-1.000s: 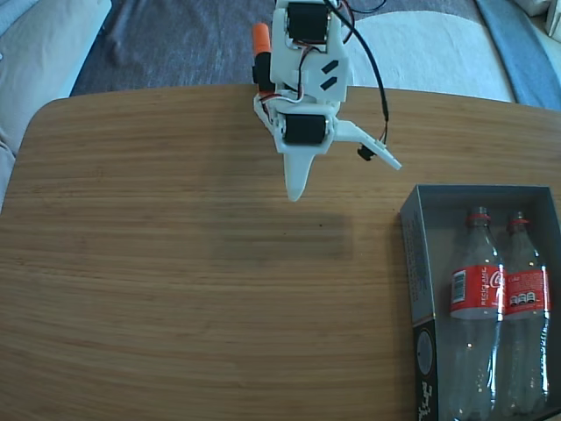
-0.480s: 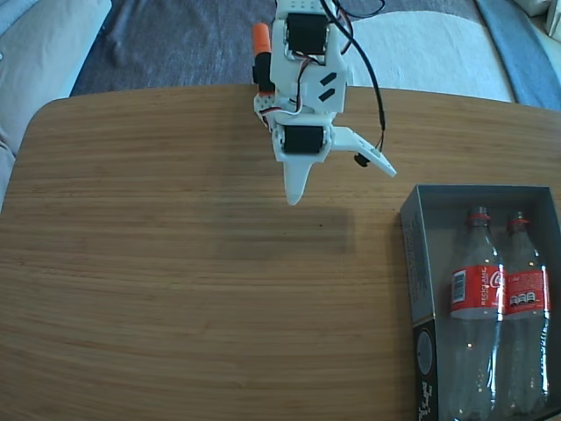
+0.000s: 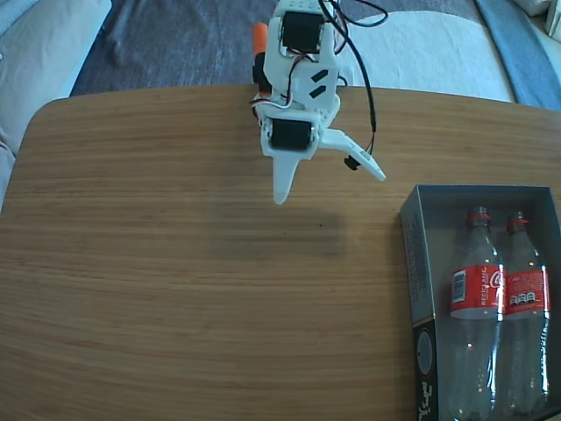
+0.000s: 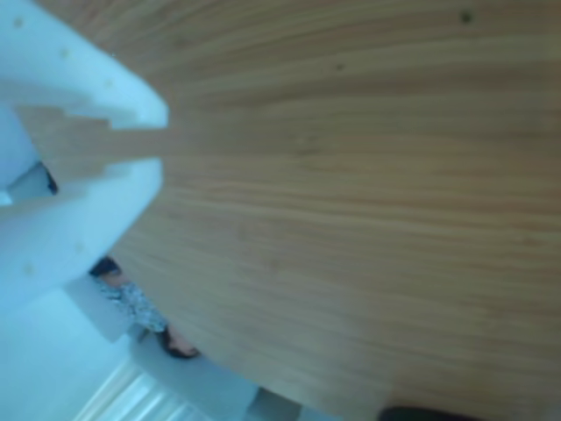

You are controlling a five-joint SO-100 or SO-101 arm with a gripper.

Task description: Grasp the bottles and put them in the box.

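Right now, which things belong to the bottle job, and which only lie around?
Job:
- two Coca-Cola bottles, lying in the box
- dark-grey cardboard box
- gripper, empty

Around:
- wooden table
- grey carpet

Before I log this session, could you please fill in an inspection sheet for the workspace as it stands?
Surface: wooden table with rounded corners, bare wood across most of it.
Job's things: two clear plastic bottles with red labels lie side by side inside the shallow dark-grey cardboard box at the right edge.
Clutter: nothing seen.
Grippers: white hand above the table's far middle, empty; in the wrist view a narrow gap shows between its fingers.
Cables: black cable loops along the arm.
Surroundings: grey and pale fabric beyond the far edge.
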